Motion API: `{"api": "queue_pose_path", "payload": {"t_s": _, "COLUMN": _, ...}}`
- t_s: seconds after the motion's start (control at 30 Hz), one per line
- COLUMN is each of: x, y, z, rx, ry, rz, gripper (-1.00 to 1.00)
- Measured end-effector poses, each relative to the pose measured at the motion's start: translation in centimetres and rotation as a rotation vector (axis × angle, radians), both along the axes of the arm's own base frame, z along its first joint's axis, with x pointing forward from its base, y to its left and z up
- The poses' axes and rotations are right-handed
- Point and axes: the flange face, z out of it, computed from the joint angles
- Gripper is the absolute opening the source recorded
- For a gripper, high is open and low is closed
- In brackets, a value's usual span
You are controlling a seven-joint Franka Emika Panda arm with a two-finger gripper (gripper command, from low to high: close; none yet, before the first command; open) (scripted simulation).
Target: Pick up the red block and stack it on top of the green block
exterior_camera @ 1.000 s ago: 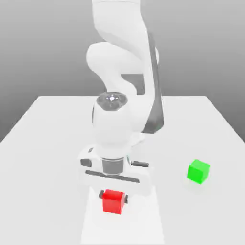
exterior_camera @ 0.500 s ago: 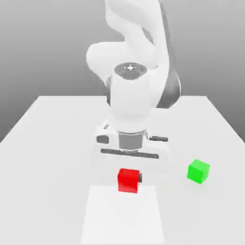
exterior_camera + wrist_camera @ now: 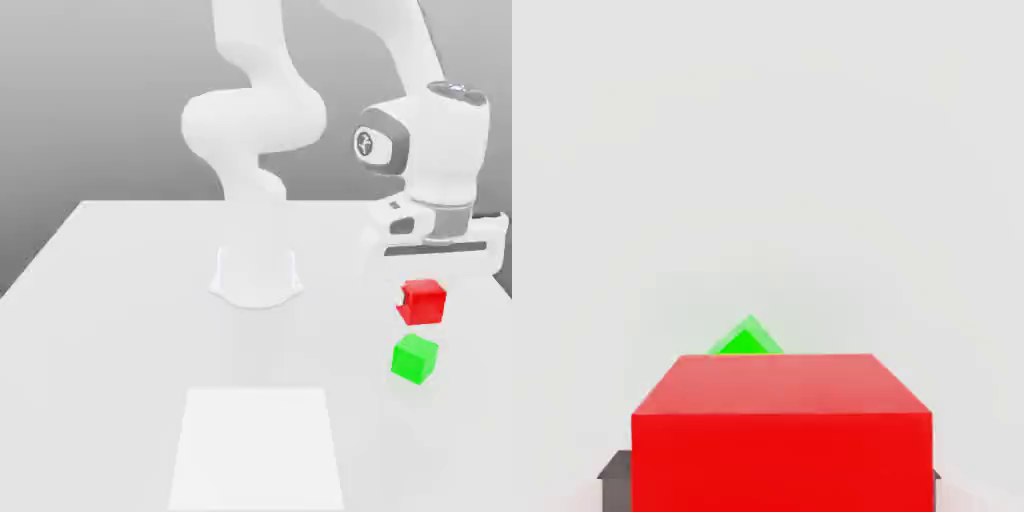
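In the exterior view, the gripper point(image 3: 422, 300) is at the exterior view's right, raised over the worktop point(image 3: 130, 330), with its palm facing down. It is closed on the red block point(image 3: 424, 303), which hangs beneath the palm, nearly level, one face toward the camera. The block is off the surface, toward the worktop's edge at the exterior view's right. In this view it appears between the palm and the green block point(image 3: 414, 358), with a strip of worktop visible between the two blocks; they are apart.

The green block sits on the worktop near that same side edge, turned so that one of its corners points toward the camera. The arm's base point(image 3: 256, 278) stands around the middle of the worktop's width, and a white square patch point(image 3: 258, 446) lies in front of it, toward the near edge.

In the hand view, the red block is large and close, gripped between dark fingers point(image 3: 616, 484) that show at two opposite sides of it. They are parted only as far as the block's width. Beyond the block, one corner of the green block peeks out, the rest hidden behind the red one.
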Motion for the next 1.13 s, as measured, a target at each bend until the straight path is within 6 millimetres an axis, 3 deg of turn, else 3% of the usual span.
{"api": "queue_pose_path", "payload": {"t_s": 1.13, "x": 0.0, "y": -0.1, "z": -5.9, "rx": -0.018, "ry": -0.005, "rz": 0.003, "gripper": -1.0}}
